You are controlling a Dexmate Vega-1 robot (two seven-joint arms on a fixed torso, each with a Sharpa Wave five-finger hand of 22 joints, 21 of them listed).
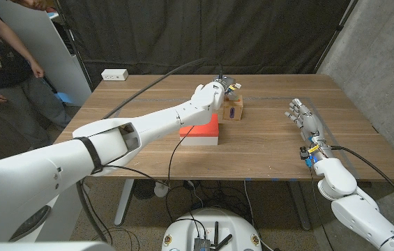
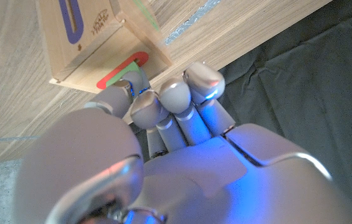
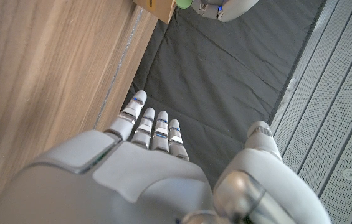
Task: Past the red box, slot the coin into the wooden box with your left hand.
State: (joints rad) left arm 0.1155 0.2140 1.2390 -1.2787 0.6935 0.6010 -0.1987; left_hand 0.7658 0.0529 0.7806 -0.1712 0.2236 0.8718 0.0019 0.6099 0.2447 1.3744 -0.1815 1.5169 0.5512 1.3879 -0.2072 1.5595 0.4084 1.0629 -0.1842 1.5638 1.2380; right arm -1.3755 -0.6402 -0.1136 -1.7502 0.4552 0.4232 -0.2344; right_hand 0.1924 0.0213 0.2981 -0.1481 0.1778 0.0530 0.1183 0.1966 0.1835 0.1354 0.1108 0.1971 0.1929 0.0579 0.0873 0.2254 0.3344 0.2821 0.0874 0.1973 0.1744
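Left arm stretched forward, left hand [image 1: 219, 90] fingers curled in. Right hand [image 1: 302, 117] fingers extended, together.

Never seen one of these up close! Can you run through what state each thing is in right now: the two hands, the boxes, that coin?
Left hand: over the wooden box, fingers curled in.
Coin: too hidden to tell.
Wooden box: upright behind the red box, slots visible.
Red box: flat on the table, untouched.
Right hand: open, holding nothing, fingers straight.
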